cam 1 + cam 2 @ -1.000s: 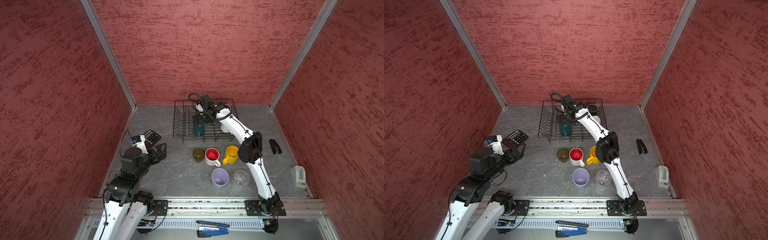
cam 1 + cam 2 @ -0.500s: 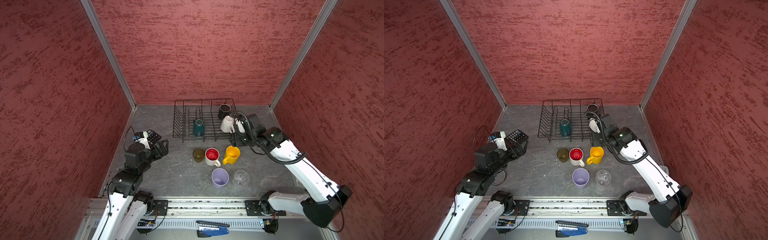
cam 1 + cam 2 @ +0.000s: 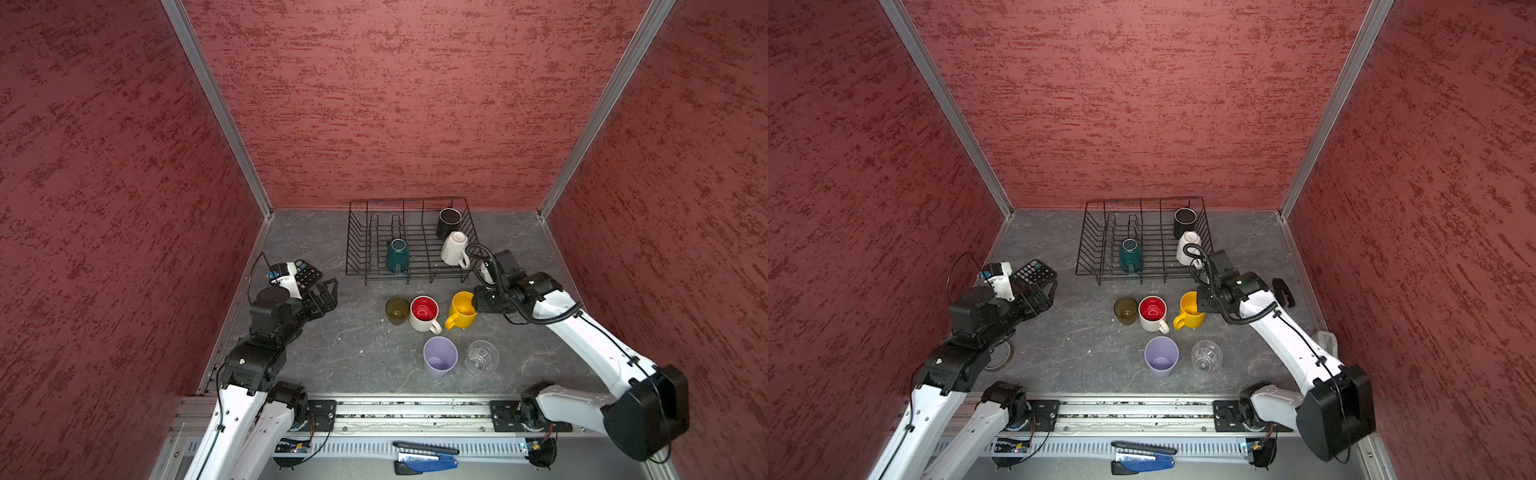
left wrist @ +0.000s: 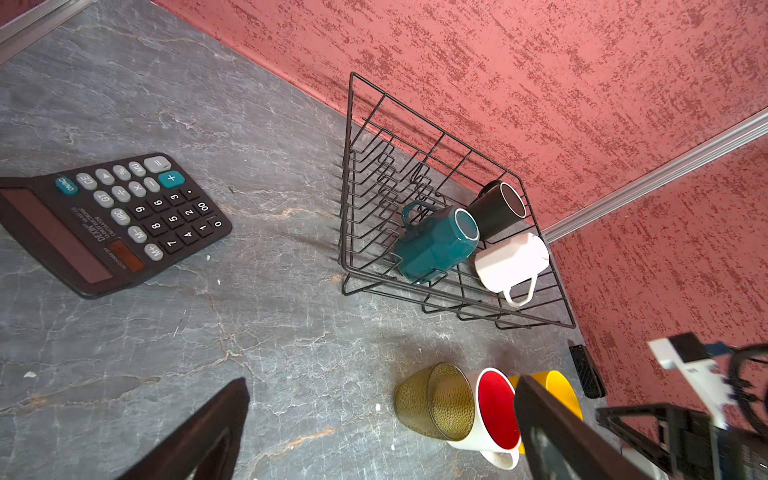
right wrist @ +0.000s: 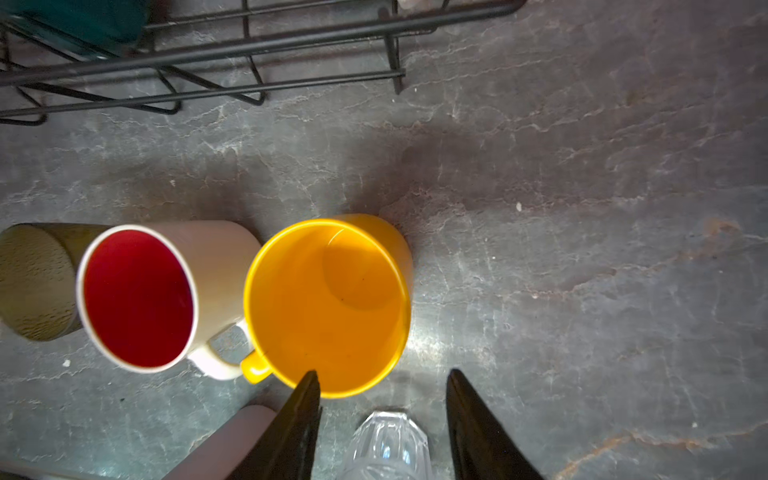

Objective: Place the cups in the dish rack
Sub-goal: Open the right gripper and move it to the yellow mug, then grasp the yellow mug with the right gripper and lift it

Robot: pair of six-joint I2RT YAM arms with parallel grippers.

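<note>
The black wire dish rack (image 3: 407, 200) (image 3: 1142, 200) stands at the back and holds the teal mug (image 3: 397, 254), the black mug (image 3: 449, 222) and the white mug (image 3: 455, 248). On the table in front stand the olive tumbler (image 3: 397, 309), the red-lined mug (image 3: 424, 313), the yellow mug (image 3: 460, 311) (image 5: 328, 307), the lavender tumbler (image 3: 439, 357) and the clear glass (image 3: 482, 355). My right gripper (image 3: 477, 305) (image 5: 381, 376) is open at the yellow mug's rim, one finger over its inside and one outside its wall. My left gripper (image 3: 328, 291) (image 4: 380, 390) hangs open and empty near the left edge.
A black calculator (image 3: 305, 272) (image 4: 112, 216) lies by the left gripper. A small black object (image 3: 1283, 291) and a white one (image 3: 1327, 340) sit by the right wall. A tape ring (image 3: 998, 359) lies under the left arm. A blue stapler (image 3: 424, 459) rests on the front rail.
The right arm left the teal mug in the rack, swung out to the right and came down at the yellow mug with its jaws narrowing. The left arm shifted slightly.
</note>
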